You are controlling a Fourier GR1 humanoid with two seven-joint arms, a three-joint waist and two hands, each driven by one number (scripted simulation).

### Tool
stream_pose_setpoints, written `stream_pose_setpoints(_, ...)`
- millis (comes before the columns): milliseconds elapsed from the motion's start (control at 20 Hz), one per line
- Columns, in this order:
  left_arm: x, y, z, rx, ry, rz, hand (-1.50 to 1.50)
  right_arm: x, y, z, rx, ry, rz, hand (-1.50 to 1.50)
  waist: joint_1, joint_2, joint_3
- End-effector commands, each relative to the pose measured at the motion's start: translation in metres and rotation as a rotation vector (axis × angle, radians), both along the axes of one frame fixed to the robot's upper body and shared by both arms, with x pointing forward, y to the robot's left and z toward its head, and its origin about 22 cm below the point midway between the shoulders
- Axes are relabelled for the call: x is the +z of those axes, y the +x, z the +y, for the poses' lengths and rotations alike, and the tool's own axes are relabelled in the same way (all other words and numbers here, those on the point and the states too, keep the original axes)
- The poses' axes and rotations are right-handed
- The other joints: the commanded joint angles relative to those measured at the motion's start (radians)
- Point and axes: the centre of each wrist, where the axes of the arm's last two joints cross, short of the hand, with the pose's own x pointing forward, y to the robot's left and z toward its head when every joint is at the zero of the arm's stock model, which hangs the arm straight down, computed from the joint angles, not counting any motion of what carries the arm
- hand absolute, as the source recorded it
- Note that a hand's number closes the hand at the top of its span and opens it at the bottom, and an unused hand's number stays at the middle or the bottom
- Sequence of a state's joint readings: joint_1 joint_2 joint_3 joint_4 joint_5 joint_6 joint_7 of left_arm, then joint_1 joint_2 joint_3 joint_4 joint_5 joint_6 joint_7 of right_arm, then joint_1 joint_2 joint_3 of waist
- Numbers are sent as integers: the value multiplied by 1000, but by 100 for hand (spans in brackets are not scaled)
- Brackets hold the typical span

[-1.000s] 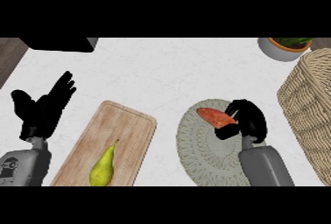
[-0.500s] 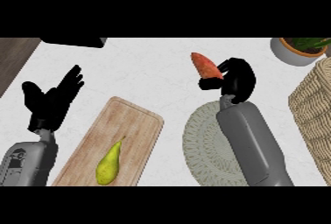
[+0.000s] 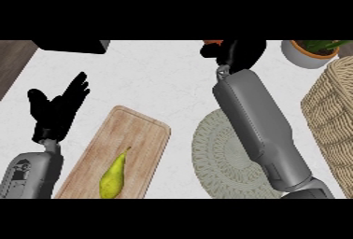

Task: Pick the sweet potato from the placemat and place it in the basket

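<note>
Your right hand (image 3: pixel 238 52) sits at about one o'clock, hard against the top edge of the view, with its grey forearm running down to five o'clock across the round grey-green woven placemat (image 3: pixel 231 161). The black fingers are curled around the orange-red sweet potato (image 3: pixel 212 43), of which you can see only a small sliver poking out on the hand's left side, right at the upper edge. Most of the rest is cut off beyond the upper edge. The sweet potato is off the placemat, held over the white counter (image 3: pixel 158 84), to the left of the tan wicker basket (image 3: pixel 335 116) that fills the three o'clock side.

Your left hand (image 3: pixel 59 109) rests at nine o'clock with its fingers straight and spread apart, pointing upward, holding nothing. Just beside it, toward seven o'clock, lies the light wooden cutting board (image 3: pixel 127 144) with a yellow-green pear (image 3: pixel 114 175) on its lower part.

A white pot with an orange rim (image 3: pixel 307 52) stands at two o'clock, just above the basket. A dark rectangular object (image 3: pixel 72 45) shows at eleven o'clock.
</note>
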State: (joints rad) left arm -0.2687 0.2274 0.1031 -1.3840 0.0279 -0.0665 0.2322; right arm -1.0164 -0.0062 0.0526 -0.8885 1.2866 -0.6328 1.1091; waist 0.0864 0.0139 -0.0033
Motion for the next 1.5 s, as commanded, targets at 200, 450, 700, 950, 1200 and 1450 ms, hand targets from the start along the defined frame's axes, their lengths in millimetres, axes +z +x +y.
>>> stream_pose_setpoints(200, -7, -3, 3, 19, -8, 10, 0, 56, 21, 26, -258, 39, -3, 150, -26, -3, 0)
stream_pose_setpoints(450, -2, -7, 24, 51, -14, 10, 0, 101, 37, -2, -349, 19, -43, 150, -35, -3, 1)
stream_pose_setpoints(700, -7, -11, 32, 53, -9, 6, 0, 111, 46, -41, -428, 3, -116, 150, -50, -3, 2)
stream_pose_setpoints(950, -1, -9, 28, 61, -13, 6, 0, 126, 52, -60, -560, -72, -26, 150, -58, -9, 2)
stream_pose_setpoints(1200, -10, -9, 36, 92, -8, 19, 0, 102, 54, -94, -632, -89, -1, 150, -82, -11, 2)
stream_pose_setpoints(1450, -10, -17, 43, 96, -2, 25, 0, 91, 50, -134, -674, -79, 26, 150, -94, -19, 3)
